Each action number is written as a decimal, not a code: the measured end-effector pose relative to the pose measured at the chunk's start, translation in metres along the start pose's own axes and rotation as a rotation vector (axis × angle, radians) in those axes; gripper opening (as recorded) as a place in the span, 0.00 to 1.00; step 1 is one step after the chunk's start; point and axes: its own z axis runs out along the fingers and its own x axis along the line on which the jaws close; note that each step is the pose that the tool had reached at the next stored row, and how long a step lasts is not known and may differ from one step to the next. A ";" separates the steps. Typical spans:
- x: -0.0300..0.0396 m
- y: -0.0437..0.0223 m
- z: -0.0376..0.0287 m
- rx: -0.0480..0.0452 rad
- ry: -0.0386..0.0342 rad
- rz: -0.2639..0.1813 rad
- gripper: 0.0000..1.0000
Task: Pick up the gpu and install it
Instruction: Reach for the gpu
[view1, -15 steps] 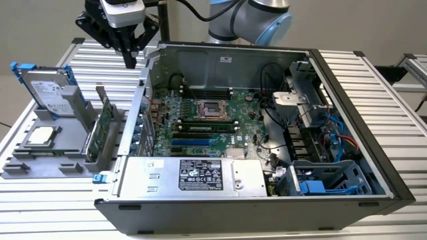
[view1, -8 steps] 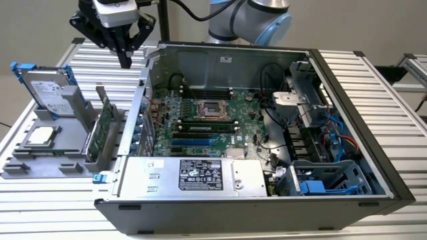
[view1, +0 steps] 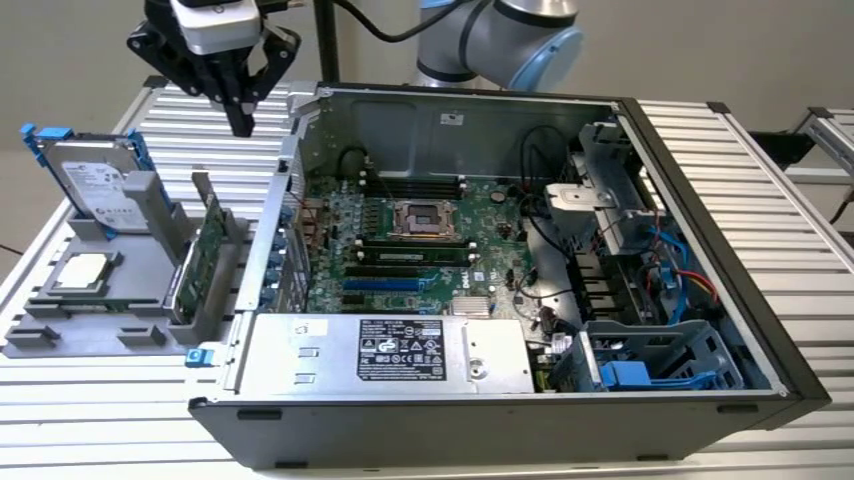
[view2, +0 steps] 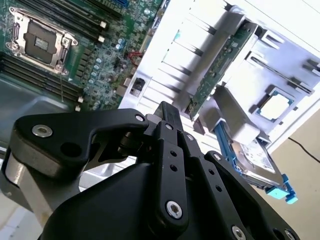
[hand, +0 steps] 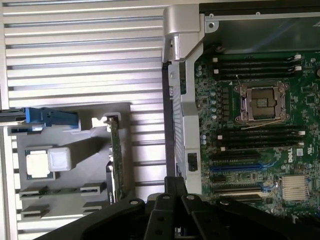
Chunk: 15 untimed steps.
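Exterior view: the pincer (view1: 243, 125) hangs above the bench (view1: 747, 170) with its fingers drawn narrow together, holding nothing. It is at 12 o'clock from the gpu (view1: 210, 255) and well apart from it. The gpu stands on edge in a grey holder (view1: 80, 335), at 9 o'clock from the open case (view1: 441, 130) and just beside its wall. A drive (view1: 100, 185) stands at 11 o'clock from the gpu. A CPU (view1: 83, 272) lies at 9 o'clock from it.

Open computer case (view1: 467, 425) on slatted worktop (view1: 94, 420). Motherboard (view1: 414, 250) inside, power supply (view1: 387, 350) at its 6 o'clock. Grey holder (view1: 27, 340) at case's 9 o'clock carries hard drive (view1: 100, 185) and CPU chip (view1: 83, 270).
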 end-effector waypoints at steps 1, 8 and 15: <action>0.0011 -0.0001 0.0000 0.0000 0.0001 0.000 0.00; 0.0085 -0.0006 -0.0002 -0.0002 0.0001 0.000 0.00; 0.0160 -0.0012 -0.0004 -0.0004 0.0001 0.000 0.00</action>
